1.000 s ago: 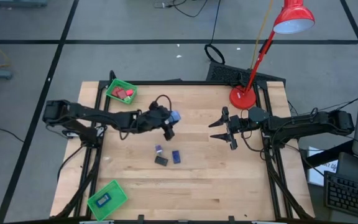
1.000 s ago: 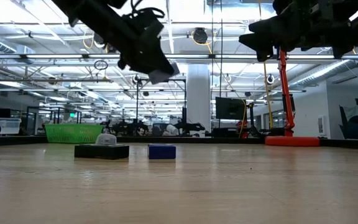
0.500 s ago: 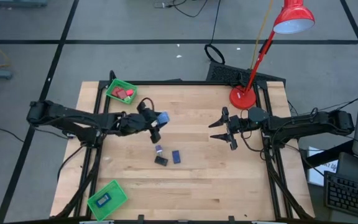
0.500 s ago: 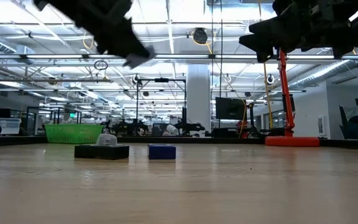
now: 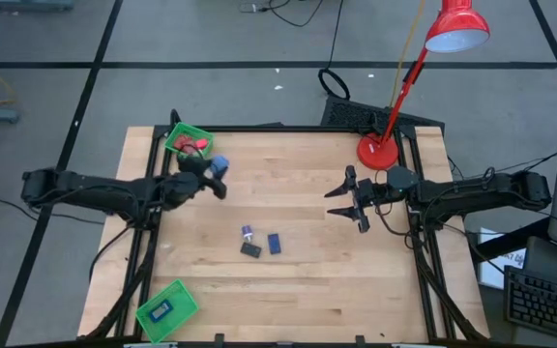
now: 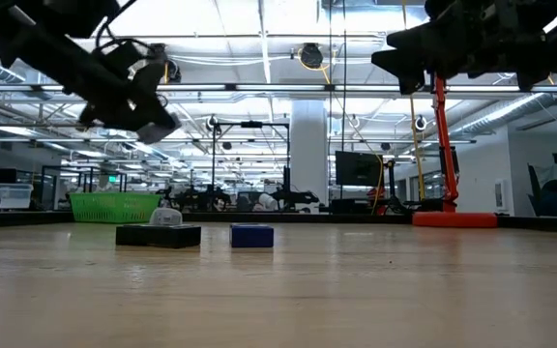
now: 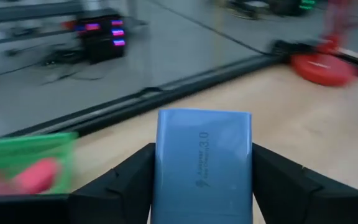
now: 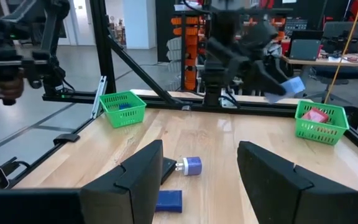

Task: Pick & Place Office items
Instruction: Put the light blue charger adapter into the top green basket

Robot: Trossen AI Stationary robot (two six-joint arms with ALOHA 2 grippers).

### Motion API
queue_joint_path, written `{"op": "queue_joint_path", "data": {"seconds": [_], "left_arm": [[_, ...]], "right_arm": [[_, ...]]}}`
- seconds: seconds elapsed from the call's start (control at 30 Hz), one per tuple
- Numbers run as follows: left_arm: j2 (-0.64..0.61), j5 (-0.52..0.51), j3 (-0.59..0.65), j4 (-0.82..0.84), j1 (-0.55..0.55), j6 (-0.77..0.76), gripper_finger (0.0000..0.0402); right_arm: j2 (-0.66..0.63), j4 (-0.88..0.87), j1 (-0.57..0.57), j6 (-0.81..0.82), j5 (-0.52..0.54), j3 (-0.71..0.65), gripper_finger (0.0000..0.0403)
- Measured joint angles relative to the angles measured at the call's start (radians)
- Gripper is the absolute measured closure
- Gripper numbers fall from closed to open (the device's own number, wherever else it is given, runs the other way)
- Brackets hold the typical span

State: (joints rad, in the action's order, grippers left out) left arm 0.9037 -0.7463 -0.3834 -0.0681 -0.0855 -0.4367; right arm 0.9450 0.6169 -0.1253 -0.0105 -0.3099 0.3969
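My left gripper [image 5: 213, 176] is shut on a light-blue block [image 7: 204, 163] and hangs in the air just right of the far-left green tray [image 5: 174, 140], which holds red pieces [image 5: 198, 146]. In the low view it [image 6: 153, 121] is well above the wood. A small purple-and-white plug [image 5: 247, 232], a black rectangle [image 5: 250, 249] and a dark-blue block [image 5: 274, 243] lie flat at the table's middle. My right gripper [image 5: 341, 201] waits open above the right side, its fingers [image 8: 135, 180] pointing at those pieces. My left gripper pinches the light-blue block between its two fingers [image 7: 123, 186], one on each long side face [image 7: 161, 180]. The printed face [image 7: 204, 146] looks at the wrist camera, and the block's free end reaches past the fingertips. It is lifted clear of the table.
A second green tray [image 5: 166, 309] with a dark piece inside sits at the near-left corner. The red desk lamp's base [image 5: 378, 152] stands at the far-right corner and its arm leans over the edge. Bare wood [image 5: 337, 280] lies right of the middle pieces.
My left gripper has carried the light-blue block from above the table's middle toward the left and far edges, ending beside the far-left green tray. It has stayed shut on the block throughout.
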Motion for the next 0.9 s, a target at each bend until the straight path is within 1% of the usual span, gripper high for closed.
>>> {"op": "queue_joint_path", "data": {"seconds": [0.1,0.27,0.33,0.5,0.57,0.73,0.83,0.9], "left_arm": [[-0.034,-0.046,0.003,0.048,-0.078,-0.048,0.0189],[-0.052,-0.046,0.003,0.071,-0.242,-0.118,0.0191],[-0.052,-0.028,0.003,0.075,-0.314,-0.138,0.019],[-0.036,0.061,0.003,0.098,-0.489,-0.188,0.0167],[-0.026,0.085,0.003,0.094,-0.547,-0.194,0.0168],[0.025,0.099,0.002,0.073,-0.644,-0.232,0.019],[0.068,0.129,0.002,0.042,-0.68,-0.252,0.019],[0.106,0.15,0.002,0.01,-0.694,-0.257,0.0179]], "right_arm": [[0.0,0.004,0.0,-0.001,0.0,0.0,0.0206],[0.0,0.008,0.0,-0.014,0.001,0.0,0.0206],[0.0,0.008,0.0,-0.018,0.001,0.0,0.0206],[0.0,0.008,0.0,-0.027,0.002,0.0,0.0206],[0.0,0.008,0.0,-0.028,0.002,0.0,0.0206],[0.0,0.008,-0.005,-0.031,0.001,0.0,0.0206],[0.0,0.007,-0.014,-0.029,0.001,0.0,0.0206],[0.0,0.007,-0.02,-0.029,0.0,0.0,0.0206]]}}
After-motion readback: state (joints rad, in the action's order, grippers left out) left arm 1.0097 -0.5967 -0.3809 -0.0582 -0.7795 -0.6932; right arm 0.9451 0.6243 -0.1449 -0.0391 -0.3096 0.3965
